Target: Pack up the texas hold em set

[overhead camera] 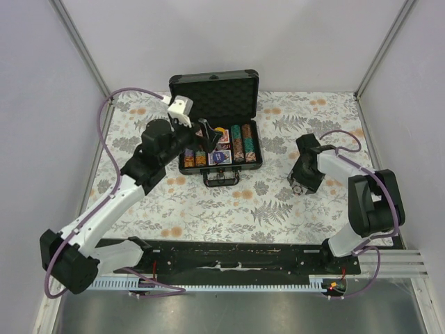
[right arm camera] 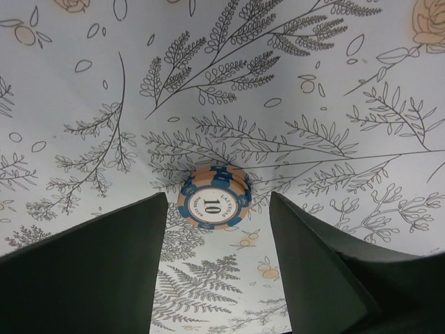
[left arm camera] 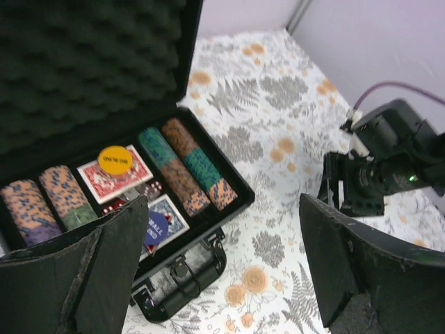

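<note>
The right gripper point(overhead camera: 300, 186) is spread open and points down. A small stack of poker chips, the top one marked 10, shows between its fingers, lying flat on the fern-and-flower tablecloth point(overhead camera: 278, 202). The left gripper point(left arm camera: 222, 205), also open and empty, hovers over the front of the open case point(overhead camera: 214, 94), which holds chip rows point(left arm camera: 184, 163) and a red card deck point(left arm camera: 111, 179). Plain pale walls point(overhead camera: 229, 35) enclose the table.

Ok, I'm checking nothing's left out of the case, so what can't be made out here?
- Top view: the left gripper covers part of the case's left half.
- Top view: the right gripper partly hides the chips beneath it.
- Right wrist view: how many chips are stacked is unclear.
- Left wrist view: a finger hides part of the blue deck.
</note>
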Action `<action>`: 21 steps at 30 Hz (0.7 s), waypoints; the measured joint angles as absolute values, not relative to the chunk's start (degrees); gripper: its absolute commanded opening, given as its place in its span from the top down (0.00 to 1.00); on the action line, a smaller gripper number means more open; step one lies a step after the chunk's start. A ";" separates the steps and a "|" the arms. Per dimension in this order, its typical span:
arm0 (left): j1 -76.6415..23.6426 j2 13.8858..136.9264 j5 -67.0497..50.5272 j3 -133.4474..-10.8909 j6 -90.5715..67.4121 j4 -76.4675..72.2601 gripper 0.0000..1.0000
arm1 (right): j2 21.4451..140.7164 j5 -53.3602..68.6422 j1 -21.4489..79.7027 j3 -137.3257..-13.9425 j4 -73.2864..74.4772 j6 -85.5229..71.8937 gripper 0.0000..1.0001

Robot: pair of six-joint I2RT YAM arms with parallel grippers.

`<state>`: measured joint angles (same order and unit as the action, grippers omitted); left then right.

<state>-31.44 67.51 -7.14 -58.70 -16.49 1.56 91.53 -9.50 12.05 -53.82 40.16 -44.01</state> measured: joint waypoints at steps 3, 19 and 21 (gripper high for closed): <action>-31.42 63.86 -4.19 -58.63 -16.49 1.21 0.06 | 92.38 -8.80 11.38 -53.82 39.20 -43.64 0.32; -31.42 64.12 -0.93 -58.11 -16.47 1.83 0.05 | 93.78 -6.28 10.96 -53.80 38.70 -42.74 0.48; -31.42 64.10 -0.23 -57.82 -16.47 1.83 0.05 | 93.82 -6.28 10.96 -53.74 38.85 -42.78 0.52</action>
